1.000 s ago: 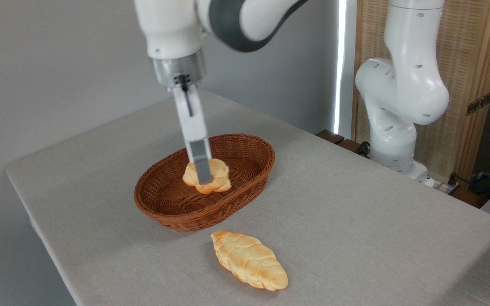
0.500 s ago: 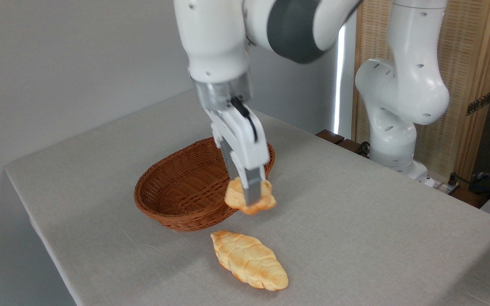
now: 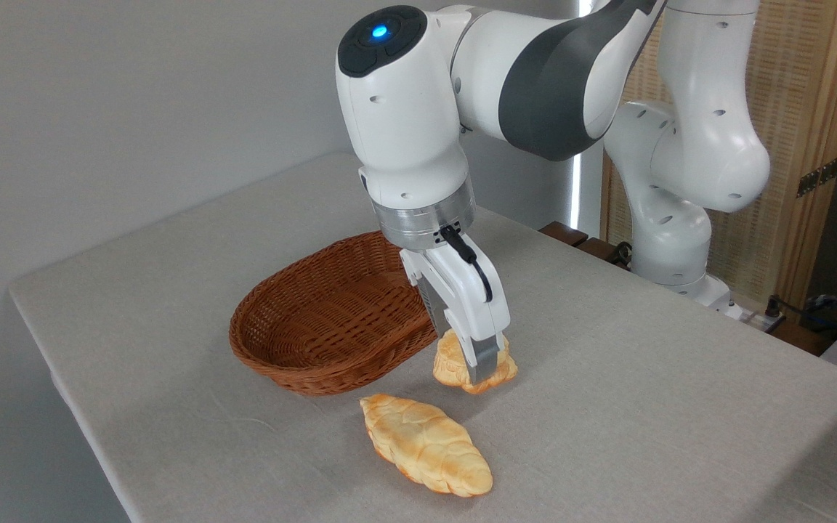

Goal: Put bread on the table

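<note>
A lab: robot arm bolted beside a cloth-covered table.

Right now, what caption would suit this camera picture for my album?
Robot pincer holding a small bun low over the grey table, beside an empty wicker basket and a braided loaf.

the basket sits on the table, left of centre. the bread is just right of the basket's near end, low over the cloth (touching it or not, cannot tell), held between the fingers of the gripper. the braided loaf lies on the table in front of both.
</note>
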Robot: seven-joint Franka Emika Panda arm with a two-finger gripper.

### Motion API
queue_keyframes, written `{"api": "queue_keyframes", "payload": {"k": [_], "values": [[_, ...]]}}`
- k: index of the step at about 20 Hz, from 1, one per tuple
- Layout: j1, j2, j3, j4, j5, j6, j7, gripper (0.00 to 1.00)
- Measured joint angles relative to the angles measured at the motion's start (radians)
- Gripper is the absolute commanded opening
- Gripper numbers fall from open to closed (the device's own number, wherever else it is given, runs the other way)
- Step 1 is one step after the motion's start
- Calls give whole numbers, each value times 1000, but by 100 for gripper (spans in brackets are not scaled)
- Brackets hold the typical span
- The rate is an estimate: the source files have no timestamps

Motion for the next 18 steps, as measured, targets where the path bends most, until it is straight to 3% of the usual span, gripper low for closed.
{"api": "queue_keyframes", "payload": {"k": [12,18], "values": [[-3,-2,-10,38,-2,8,0,100],[-9,-13,-79,118,-3,12,-24,100]]}}
